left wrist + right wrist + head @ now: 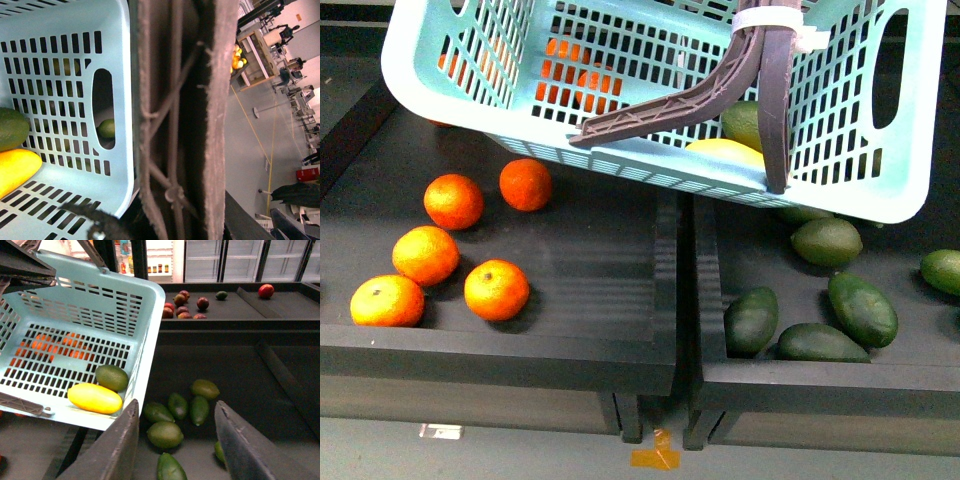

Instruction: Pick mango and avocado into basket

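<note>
The light teal basket (920,150) hangs tilted above the two black bins, its brown-grey handles (760,90) bound by a white zip tie. The yellow mango (725,152) and a dark green avocado (742,122) lie together in its low corner. Both show in the right wrist view, the mango (95,397) beside the avocado (112,377), and in the left wrist view (15,170). My left gripper is shut on the basket's handle (180,125), which fills that view and hides the fingers. My right gripper (177,445) is open and empty above loose avocados, beside the basket's rim (150,340).
Several oranges (455,200) lie in the left bin. Several loose avocados (860,308) lie in the right bin. A raised divider (680,290) separates the bins. Red-blushed fruit (182,305) sits on a farther shelf.
</note>
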You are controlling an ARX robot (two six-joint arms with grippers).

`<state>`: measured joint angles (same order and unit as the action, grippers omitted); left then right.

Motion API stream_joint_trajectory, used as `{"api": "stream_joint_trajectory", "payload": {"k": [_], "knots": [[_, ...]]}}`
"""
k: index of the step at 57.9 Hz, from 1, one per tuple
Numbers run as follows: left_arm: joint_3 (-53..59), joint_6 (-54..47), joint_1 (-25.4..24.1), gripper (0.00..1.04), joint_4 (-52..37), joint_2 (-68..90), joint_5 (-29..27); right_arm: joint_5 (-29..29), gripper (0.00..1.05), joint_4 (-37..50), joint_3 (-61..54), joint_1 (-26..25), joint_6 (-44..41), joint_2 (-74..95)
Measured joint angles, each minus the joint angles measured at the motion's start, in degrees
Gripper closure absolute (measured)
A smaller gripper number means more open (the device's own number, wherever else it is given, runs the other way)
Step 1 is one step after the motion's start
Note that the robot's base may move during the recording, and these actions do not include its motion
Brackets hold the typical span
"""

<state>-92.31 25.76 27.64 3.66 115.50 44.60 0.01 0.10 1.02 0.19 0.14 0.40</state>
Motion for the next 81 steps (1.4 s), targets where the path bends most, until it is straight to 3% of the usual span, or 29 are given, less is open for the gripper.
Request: {"api": "stream_joint_trajectory", "payload": {"k": [15, 81], "knots": [[0.0, 0.0, 0.7, 0.92, 0.0, 0.0, 0.1, 0.3, 0.07, -0.1, 0.0, 0.0, 0.0, -0.1], [0.0, 0.2, 0.1, 0.92, 0.0, 0.0, 0.2, 0.2, 0.09, -0.2, 0.0, 0.0, 0.0, -0.2]]}}
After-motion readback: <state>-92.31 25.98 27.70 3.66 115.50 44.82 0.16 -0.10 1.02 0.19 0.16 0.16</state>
